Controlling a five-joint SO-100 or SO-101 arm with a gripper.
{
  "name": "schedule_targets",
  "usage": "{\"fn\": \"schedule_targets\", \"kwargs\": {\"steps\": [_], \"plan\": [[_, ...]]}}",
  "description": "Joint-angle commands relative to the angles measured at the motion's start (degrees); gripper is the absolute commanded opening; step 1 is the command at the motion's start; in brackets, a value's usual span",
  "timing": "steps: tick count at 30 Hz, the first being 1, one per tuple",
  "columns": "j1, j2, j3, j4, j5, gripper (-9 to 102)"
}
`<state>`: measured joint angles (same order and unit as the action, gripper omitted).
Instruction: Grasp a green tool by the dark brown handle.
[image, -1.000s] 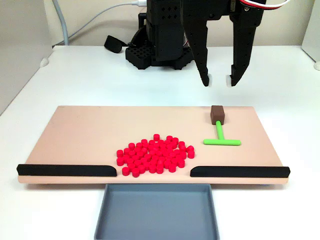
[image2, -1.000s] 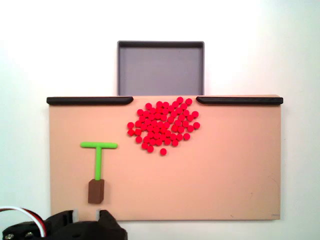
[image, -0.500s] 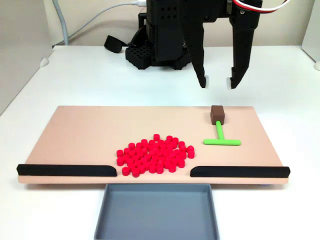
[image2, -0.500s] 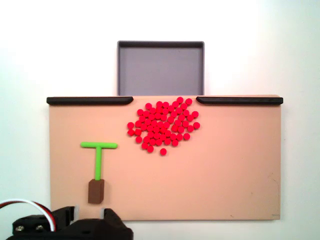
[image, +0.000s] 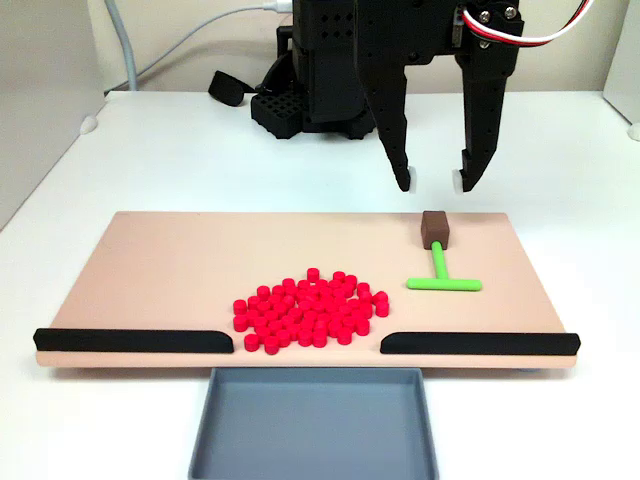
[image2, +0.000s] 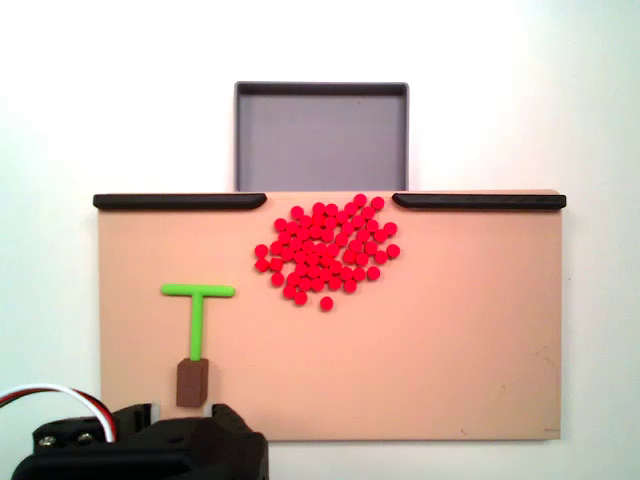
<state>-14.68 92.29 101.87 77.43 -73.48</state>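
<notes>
- Lowered since the earlier picture, the end effector (image: 434, 182) hangs open above the dark brown handle (image: 435, 229).
- Approach is under way; next, it must be dropped around the green tool (image: 441, 275)'s handle and closed.

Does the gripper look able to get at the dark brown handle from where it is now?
Probably yes. The gripper hangs open just behind the dark brown handle, fingertips apart wider than the block. Nothing stands between them; the red cylinders lie well off to the side.

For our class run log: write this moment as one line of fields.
stage: approach | end effector: open, above dark brown handle, no contact | green tool: flat on tan board | red cylinders: heaped mid-board
</notes>
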Motion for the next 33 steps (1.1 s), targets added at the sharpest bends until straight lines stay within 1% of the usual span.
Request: {"fn": "schedule_targets", "kwargs": {"steps": [1, 10, 33], "plan": [[-0.2, -0.1, -0.1, -0.8, -0.6, 16], [-0.3, -1.8, 0.1, -3.6, -1.1, 15], [0.5, -4.7, -0.2, -3.8, -0.7, 16]]}}
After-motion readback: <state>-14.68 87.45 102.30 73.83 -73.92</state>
